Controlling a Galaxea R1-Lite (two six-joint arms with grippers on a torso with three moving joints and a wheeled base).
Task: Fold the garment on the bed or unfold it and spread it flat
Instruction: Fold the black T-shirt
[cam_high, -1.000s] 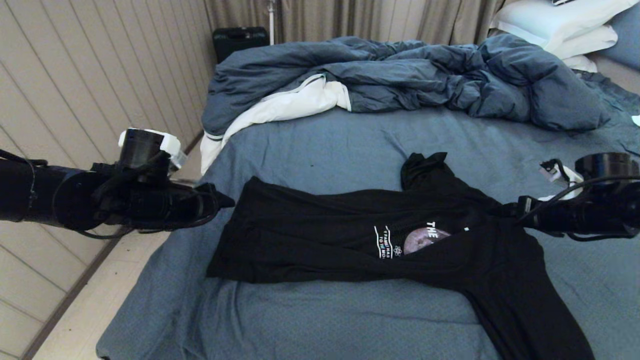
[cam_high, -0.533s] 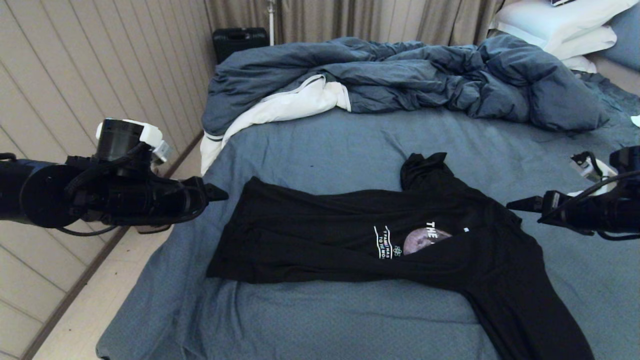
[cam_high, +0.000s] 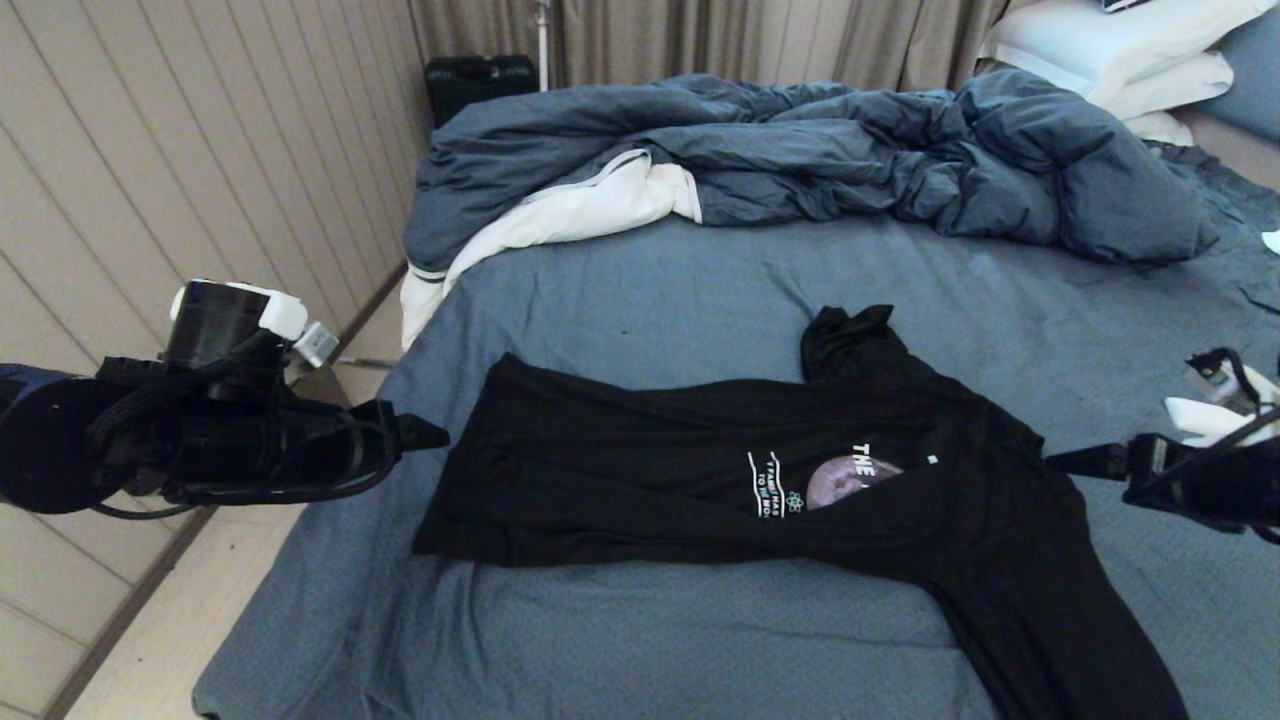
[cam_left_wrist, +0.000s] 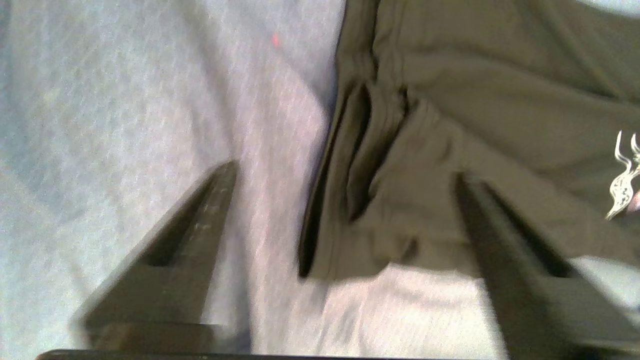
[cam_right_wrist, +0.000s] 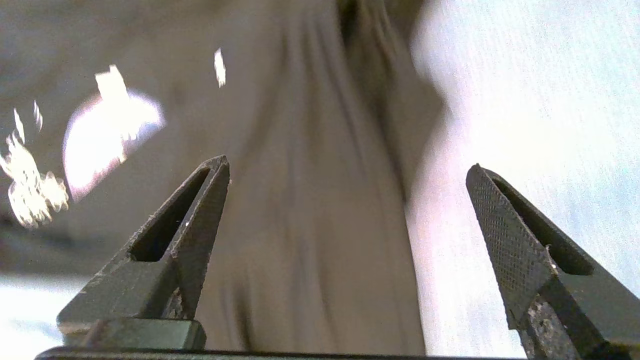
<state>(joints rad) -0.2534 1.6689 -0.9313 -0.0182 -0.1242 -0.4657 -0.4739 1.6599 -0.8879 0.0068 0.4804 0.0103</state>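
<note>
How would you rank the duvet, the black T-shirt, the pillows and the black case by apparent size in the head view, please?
1. Duvet
2. T-shirt, nearly as large and nearer the camera, so unsure
3. Pillows, partly cropped
4. Black case

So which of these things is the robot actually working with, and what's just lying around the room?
Part of the job:
- black T-shirt, lying partly folded
- bed under it
- left hand, open, off the shirt's left end
- right hand, open, at the shirt's right edge

Just lying about:
- dark-blue duvet
- white pillows
- black case by the curtain
</note>
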